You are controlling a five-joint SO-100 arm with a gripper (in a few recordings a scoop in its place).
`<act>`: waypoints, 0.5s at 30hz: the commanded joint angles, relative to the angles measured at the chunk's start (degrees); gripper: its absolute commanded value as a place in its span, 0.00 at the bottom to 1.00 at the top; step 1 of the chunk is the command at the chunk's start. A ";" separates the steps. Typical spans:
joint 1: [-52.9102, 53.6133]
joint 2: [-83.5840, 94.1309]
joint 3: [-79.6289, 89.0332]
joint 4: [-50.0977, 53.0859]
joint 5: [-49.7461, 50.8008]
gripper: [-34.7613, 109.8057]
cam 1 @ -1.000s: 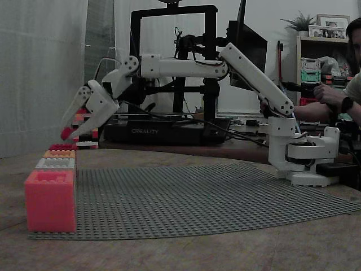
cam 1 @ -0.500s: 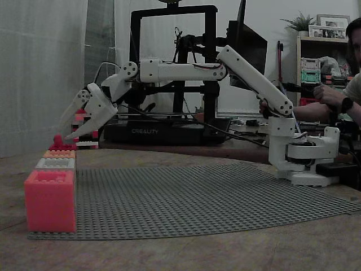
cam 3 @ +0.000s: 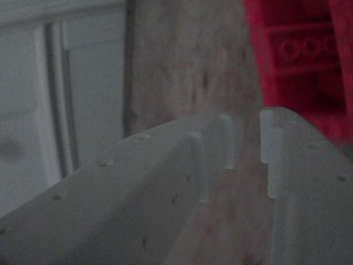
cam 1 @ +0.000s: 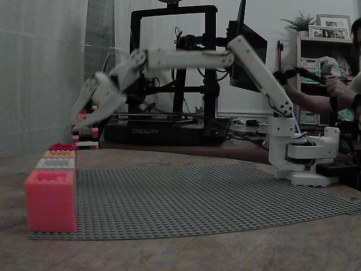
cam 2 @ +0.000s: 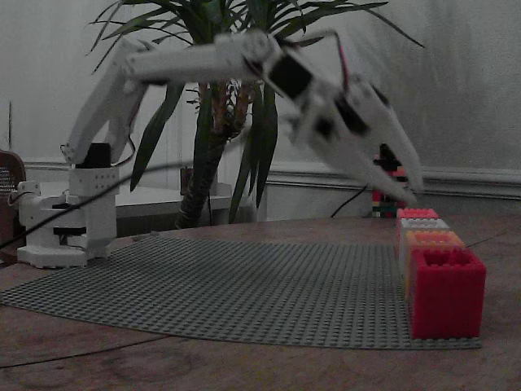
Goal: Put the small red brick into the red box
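Small red brick [cam 3: 309, 49] lies inside the crimson red box [cam 1: 62, 147]

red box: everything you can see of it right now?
The red box is deep crimson, brick-built plastic with a studded rim, sitting last in the row of boxes at the grey baseplate's edge, behind the orange box. In both fixed views mostly its top edge shows. The wrist view looks down into it; a studded red piece appears to lie inside, blurred. The claw hangs above it, touching nothing.
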 commanded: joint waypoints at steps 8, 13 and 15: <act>-8.53 58.89 44.38 13.36 -4.75 0.24; -13.01 83.50 77.26 12.83 -4.04 0.24; -13.54 93.78 88.51 13.89 -2.02 0.24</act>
